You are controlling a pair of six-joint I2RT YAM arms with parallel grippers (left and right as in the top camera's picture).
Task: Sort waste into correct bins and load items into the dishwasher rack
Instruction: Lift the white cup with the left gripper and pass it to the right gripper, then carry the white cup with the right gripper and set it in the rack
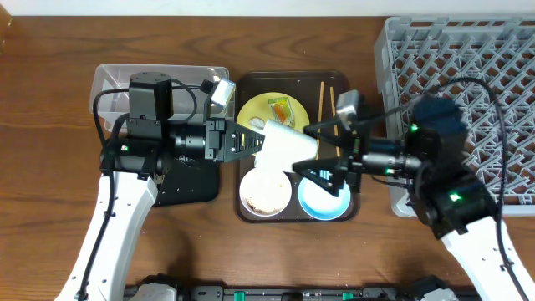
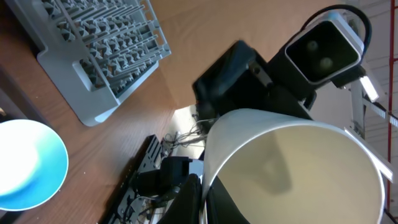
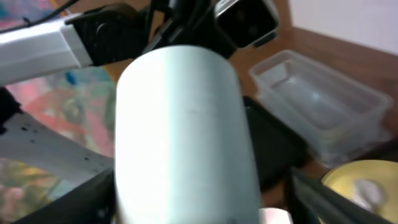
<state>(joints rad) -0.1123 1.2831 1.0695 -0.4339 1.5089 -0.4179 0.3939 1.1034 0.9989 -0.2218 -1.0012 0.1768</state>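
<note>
Seen from overhead, two robot arms met over a brown tray [image 1: 308,88] in the middle of a wooden table [image 1: 50,125]. Between them, clear of the tray, a white cup [image 1: 284,146] lay tipped on its side, above the gap between the dishes.

The left fingers [image 1: 241,149] pinched the cup's rim. In the left wrist view a dark finger sat on either side of the wall, and the cup's [image 2: 292,168] empty inside faced the camera. The right fingers [image 1: 324,173] were spread around the other end of the cup, not clamped. The right wrist view showed a gap beside the cup's [image 3: 186,137] wall.

On the brown tray:
- A yellow plate [image 1: 259,113] sat at the back, with the green-and-orange wrapper [image 1: 280,109] on it.
- The chopsticks [image 1: 322,99] lay just to the right of the plate.
- A white bowl [image 1: 265,194] at the front held a few brown food scraps.
- A blue bowl [image 1: 326,202] sat beside the white one, under the right fingers.

The bins stood to the left — a clear tub [image 1: 113,79] at the back and a black tray [image 1: 192,188] nearer the front, partly hidden by the left arm. The grey rack [image 1: 468,58] filled the table's far right corner — nothing from the tray could be seen in it.
</note>
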